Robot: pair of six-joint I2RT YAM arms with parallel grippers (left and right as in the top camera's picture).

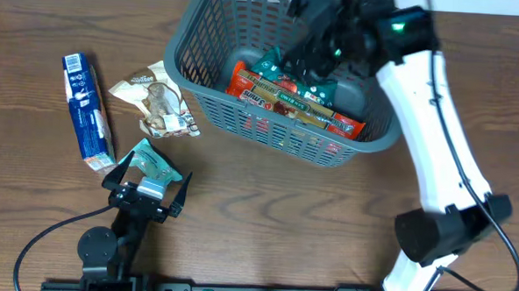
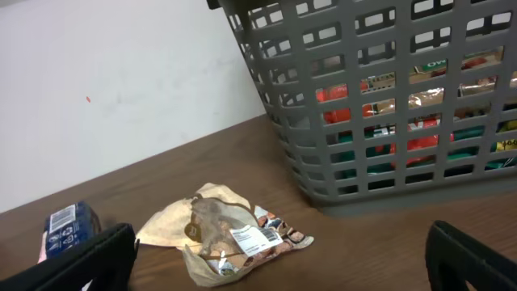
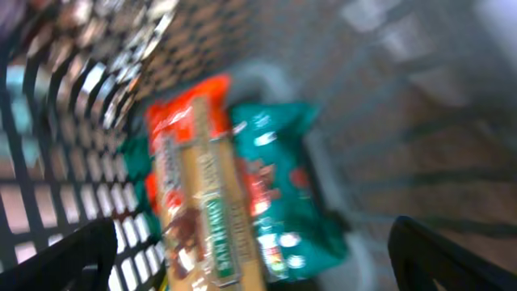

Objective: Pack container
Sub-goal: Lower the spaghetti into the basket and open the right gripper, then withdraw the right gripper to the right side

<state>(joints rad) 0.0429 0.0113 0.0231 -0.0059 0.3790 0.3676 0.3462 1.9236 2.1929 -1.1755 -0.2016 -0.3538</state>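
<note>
**Though Part-Filled, Not Yet Packed**

While partly loaded, far from finished. Standing upright toward the far side of the table (image 1: 265,216), right of centre: the container (image 1: 207,47), mouth up, with several packets already on its bottom. Among them, orange-red packets (image 1: 288,103) lying lengthwise along the near wall, and teal packets (image 1: 267,65) tucked beside and partly under them. Same load visible through the lattice in the left wrist view and, blurred, from above in the right wrist view.

Left outside on the bare wood, to the left of the container:
- a blue packet (image 1: 87,112), furthest out
- a crumpled beige packet (image 1: 156,101), near the container's left end
- a small teal packet (image 1: 156,163), nearest the left arm

By judgement, then, the larger share in and three to go, counting only what shows here.

Hanging inside the container's mouth above the load: the right gripper (image 1: 321,38), fingers spread wide, clamped on nothing.

Well above the table: the left gripper (image 1: 155,174), jaws fully apart and empty, either over the small teal packet or just behind it. Cannot tell which from overhead, and hidden from its own camera. Probably the next pick: close on that packet, lift, carry across, release over free floor in the container.
</note>
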